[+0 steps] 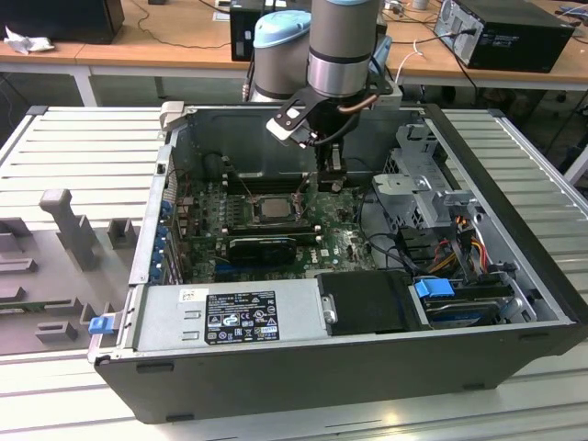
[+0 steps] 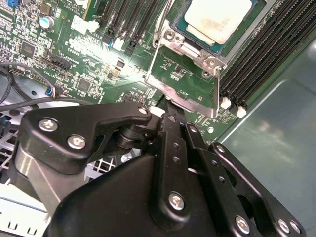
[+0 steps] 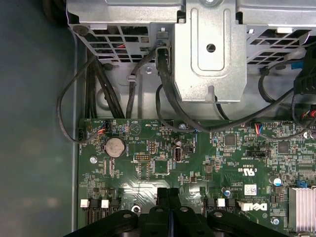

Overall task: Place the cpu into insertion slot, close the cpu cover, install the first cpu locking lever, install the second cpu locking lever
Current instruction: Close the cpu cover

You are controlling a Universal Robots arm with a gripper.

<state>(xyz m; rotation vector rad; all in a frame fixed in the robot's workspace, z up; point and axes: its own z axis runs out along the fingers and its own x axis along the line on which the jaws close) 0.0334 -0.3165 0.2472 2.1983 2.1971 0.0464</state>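
As the single grey arm (image 1: 344,46) reaches down into the open computer case (image 1: 276,377) in the exterior view, its one gripper (image 1: 332,179) hangs just beside the socket, on the exterior view's right of it. The one cpu (image 1: 273,208) lies pale and square in the middle of the board. I count two blue plastic tabs, a corner tab (image 1: 99,323) on the exterior view's left and a drive tab (image 1: 434,288) on its right. There is one black-and-white printed label (image 1: 241,317) on the power supply, its print too fine for me to read. The case stands on a ribbed metal table (image 1: 83,138). In the second wrist view the cpu (image 2: 217,17) sits in the insertion slot (image 2: 190,47) with its silvery top bare. The cpu cover (image 2: 192,100) is swung open away from it, and green board shows through its window. The gripper (image 2: 168,111) has its two fingers drawn narrow, tips right at the cover's free edge; they do not pinch it. Two white latches (image 2: 225,102) end the black memory slots nearby. In the first wrist view the gripper (image 3: 168,193) shows both fingers pressed together with no gap, above the motherboard (image 3: 148,168). On that board I count one coin cell (image 3: 116,146) and three white slot clips (image 3: 84,203), plus white lettering. Beyond it are a metal drive cage (image 3: 210,49) and black cables (image 3: 66,106).
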